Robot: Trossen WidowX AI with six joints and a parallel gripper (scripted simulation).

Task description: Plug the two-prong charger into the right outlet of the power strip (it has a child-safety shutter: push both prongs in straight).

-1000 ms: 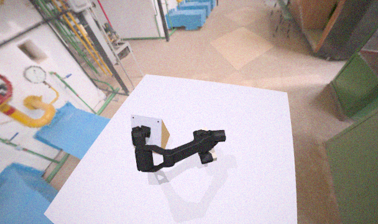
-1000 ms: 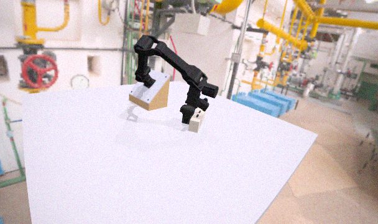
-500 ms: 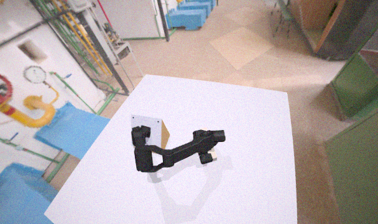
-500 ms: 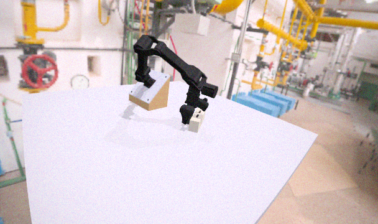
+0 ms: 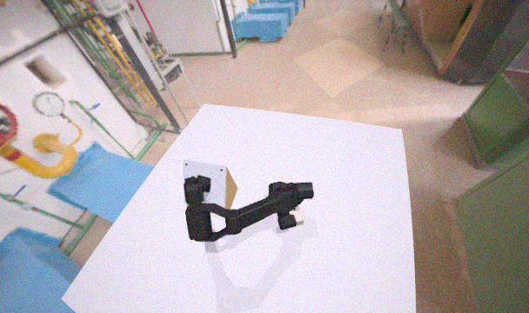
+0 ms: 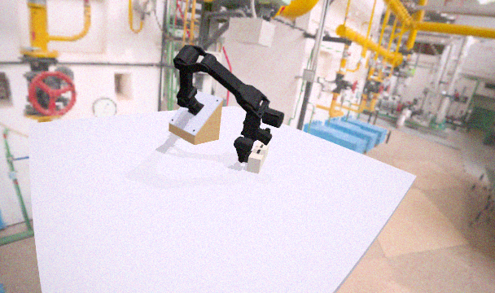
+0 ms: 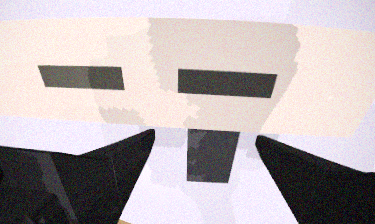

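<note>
Only the wrist view shows the cream power strip (image 7: 318, 75) face-on with two dark slots and the dark charger (image 7: 211, 155) just below the right one, free between the spread fingers of the tool (image 7: 203, 175), which holds nothing. The exterior view shows the tool (image 6: 247, 151) beside the strip (image 6: 257, 159) near the counter (image 6: 150, 228) centre, toward its far edge. Any lettering seems too blurred to read.
</note>
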